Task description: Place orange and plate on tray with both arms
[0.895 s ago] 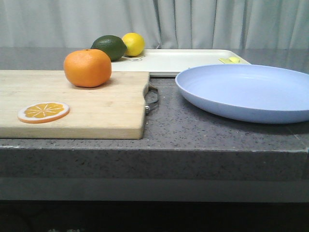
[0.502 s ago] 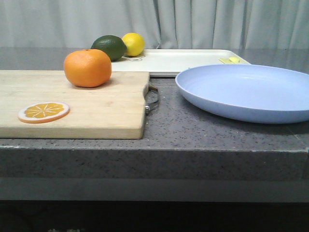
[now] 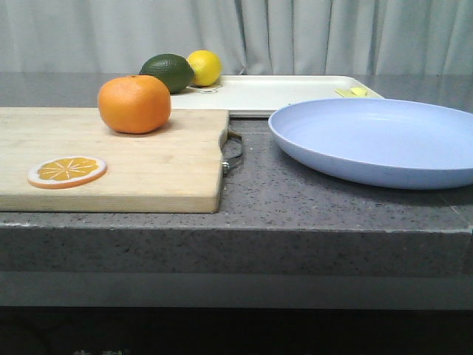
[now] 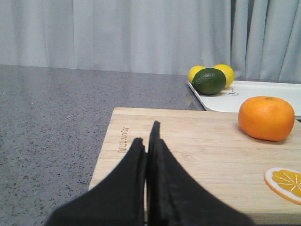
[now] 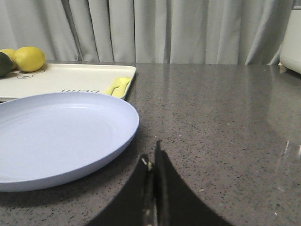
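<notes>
On the wooden cutting board (image 3: 111, 159), at ten o'clock of the plate (image 3: 377, 140), the orange (image 3: 134, 103) is seen — firm, rollable, best pinched across its widest girth — while both grippers (image 4: 146, 141) (image 5: 151, 162) are held closed, empty.

No change I can see btwn earlier frames and now: orange (image 3: 134, 103), plate (image 3: 380, 140), tray (image 3: 273, 94) all sit exactly where they were on my feed.
</notes>
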You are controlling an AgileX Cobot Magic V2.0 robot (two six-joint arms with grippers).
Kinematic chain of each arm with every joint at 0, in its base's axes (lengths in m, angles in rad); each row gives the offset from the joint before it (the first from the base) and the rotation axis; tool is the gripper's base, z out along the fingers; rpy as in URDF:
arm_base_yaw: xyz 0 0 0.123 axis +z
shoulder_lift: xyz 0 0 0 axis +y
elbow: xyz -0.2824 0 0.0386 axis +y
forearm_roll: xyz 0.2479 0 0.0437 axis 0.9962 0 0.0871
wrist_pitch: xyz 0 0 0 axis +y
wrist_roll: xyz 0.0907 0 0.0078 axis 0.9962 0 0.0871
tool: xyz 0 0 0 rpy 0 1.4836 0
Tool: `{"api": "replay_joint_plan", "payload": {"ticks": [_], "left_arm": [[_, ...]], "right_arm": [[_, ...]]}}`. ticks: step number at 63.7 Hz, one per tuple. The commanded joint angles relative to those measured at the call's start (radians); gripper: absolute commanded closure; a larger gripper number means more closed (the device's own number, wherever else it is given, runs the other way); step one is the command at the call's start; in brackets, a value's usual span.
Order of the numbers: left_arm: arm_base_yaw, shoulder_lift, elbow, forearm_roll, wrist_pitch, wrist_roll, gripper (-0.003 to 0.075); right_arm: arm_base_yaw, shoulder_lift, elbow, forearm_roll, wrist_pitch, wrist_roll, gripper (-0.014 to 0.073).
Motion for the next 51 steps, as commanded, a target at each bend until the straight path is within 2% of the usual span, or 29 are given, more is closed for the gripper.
{"api": "replay_joint_plan", "payload": {"ticks": [1,13,24,38,51], "left_arm": [[0.0,-0.022,0.006,0.0,-0.09,0.002,0.0738],[0.0,-0.022,-0.01,-0.009,-0.125,-0.001,0.0738],[0.0,-0.008,-0.145,-0.009,-0.062,-0.001,0.0738],[0.0,0.105,-0.4,-0.009,0.158,-0.001,0.0738],[0.0,0.278,-0.61,-0.009,0.379,0.0,0.0738]], "right_arm": [[-0.005,-0.024,-0.005,-0.012,-0.082,-0.009,0.0661],[-0.005,-0.024,-0.017,-0.012,-0.123,-0.008,0.0661],[-0.005,-0.022,-0.127,-0.012,-0.025,-0.008,0.0661],[-0.005,0.042,-0.348,-0.035,0.176,-0.009,0.0661],[-0.005,0.21,-0.559,-0.049,0.382,-0.009,0.0661]]}}
